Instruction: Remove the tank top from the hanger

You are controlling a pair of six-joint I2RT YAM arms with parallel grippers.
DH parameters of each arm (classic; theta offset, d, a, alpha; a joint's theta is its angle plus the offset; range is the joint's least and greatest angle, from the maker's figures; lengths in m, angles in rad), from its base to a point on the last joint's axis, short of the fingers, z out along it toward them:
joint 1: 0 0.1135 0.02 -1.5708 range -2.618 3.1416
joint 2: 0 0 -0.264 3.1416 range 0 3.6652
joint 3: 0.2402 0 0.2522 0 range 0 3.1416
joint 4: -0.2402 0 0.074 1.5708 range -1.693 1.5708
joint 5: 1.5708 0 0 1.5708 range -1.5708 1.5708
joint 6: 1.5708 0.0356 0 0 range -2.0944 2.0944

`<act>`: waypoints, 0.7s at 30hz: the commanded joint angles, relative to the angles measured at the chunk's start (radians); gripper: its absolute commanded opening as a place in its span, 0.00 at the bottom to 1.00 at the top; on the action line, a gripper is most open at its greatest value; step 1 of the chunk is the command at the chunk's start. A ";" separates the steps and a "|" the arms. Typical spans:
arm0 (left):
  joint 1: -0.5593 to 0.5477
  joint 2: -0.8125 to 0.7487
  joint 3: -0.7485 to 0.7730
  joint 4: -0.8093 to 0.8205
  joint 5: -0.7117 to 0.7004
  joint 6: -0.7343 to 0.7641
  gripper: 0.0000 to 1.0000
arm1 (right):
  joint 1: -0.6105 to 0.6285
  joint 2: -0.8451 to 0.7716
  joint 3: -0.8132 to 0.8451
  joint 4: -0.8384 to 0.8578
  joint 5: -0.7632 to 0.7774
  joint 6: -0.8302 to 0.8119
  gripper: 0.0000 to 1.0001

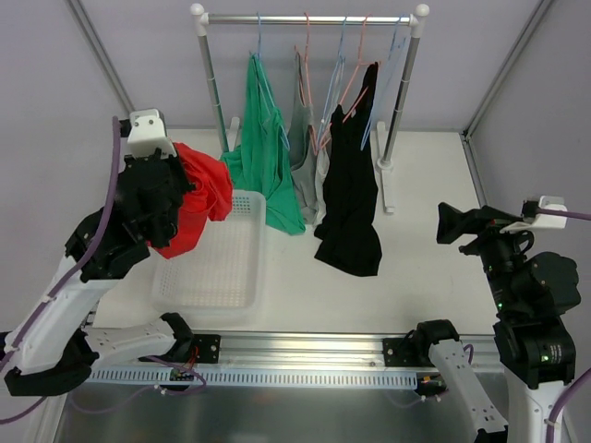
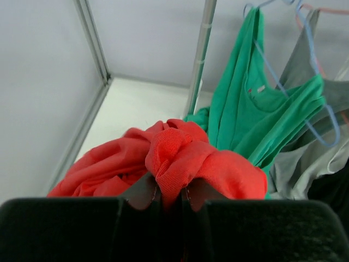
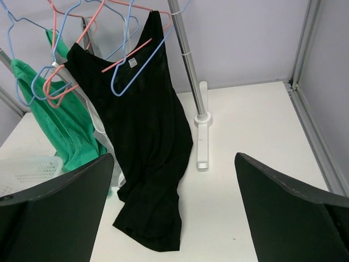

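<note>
Fabric of the red tank top (image 1: 201,198) bunched and pinched in the left gripper (image 2: 172,192), jaws closed tight on a fold of the cloth, plain from the left wrist view. Held up clear of the rack (image 1: 305,17), over the far-left corner of the white basket (image 1: 222,286), lower folds drooping toward it; touching the rim or not, impossible to tell. Right gripper (image 1: 450,224) well apart on the right side, above the table (image 1: 434,175), jaws spread wide with nothing between them, facing the rack. Hung from that rack side by side: green tank top (image 1: 268,157), grey one (image 1: 302,129), black one (image 1: 351,203), black hem reaching down to the table
</note>
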 commanded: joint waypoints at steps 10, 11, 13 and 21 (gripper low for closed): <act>0.277 -0.024 -0.319 -0.096 0.473 -0.404 0.00 | 0.001 0.045 -0.023 0.090 -0.074 0.038 1.00; 0.277 -0.029 -0.310 -0.095 0.490 -0.402 0.00 | 0.001 0.047 -0.026 0.094 -0.078 0.038 1.00; 0.275 -0.037 -0.291 -0.096 0.501 -0.384 0.00 | 0.001 0.054 -0.029 0.098 -0.076 0.038 0.99; 0.277 -0.011 0.029 -0.102 0.579 -0.226 0.00 | 0.001 0.064 -0.041 0.113 -0.076 0.036 0.99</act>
